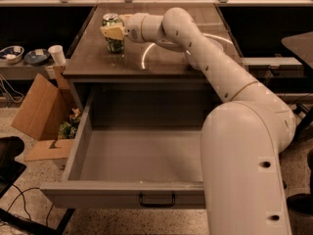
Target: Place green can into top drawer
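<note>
I'm closing the end effector [113,32] around the upright can [116,45] at the bench's [161,65] far left. The open drawer [142,155] is lying nearer and lower.

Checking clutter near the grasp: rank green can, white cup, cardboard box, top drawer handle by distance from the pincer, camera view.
The pincer sits over the tabletop's back left.
1. green can, at the pincer, on the tabletop.
2. white cup, left, on the side shelf.
3. cardboard box, left, on the floor.
4. top drawer handle, front centre, nearest the camera.
</note>
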Tool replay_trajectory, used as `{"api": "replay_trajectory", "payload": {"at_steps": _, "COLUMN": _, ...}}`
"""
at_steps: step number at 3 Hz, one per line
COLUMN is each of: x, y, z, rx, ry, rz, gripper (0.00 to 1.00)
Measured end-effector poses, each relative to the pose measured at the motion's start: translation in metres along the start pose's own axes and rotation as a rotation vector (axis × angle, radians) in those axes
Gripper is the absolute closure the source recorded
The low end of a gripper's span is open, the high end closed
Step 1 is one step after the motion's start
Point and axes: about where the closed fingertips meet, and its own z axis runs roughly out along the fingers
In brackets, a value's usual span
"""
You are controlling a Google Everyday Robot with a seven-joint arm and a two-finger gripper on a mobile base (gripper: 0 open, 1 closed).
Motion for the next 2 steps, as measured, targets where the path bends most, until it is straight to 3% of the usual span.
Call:
{"api": "replay_trajectory", "payload": {"at_steps": 1, "x": 0.0, "y": 0.0, "z": 0.0, "rx": 0.0, "ry": 0.0, "rz": 0.0, "gripper": 0.99}}
{"api": "replay_trajectory", "payload": {"at_steps": 2, "x": -0.015, "y": 0.001, "z": -0.016, "rx": 0.009, "ry": 0.052, "rz": -0.048, "gripper": 1.0}}
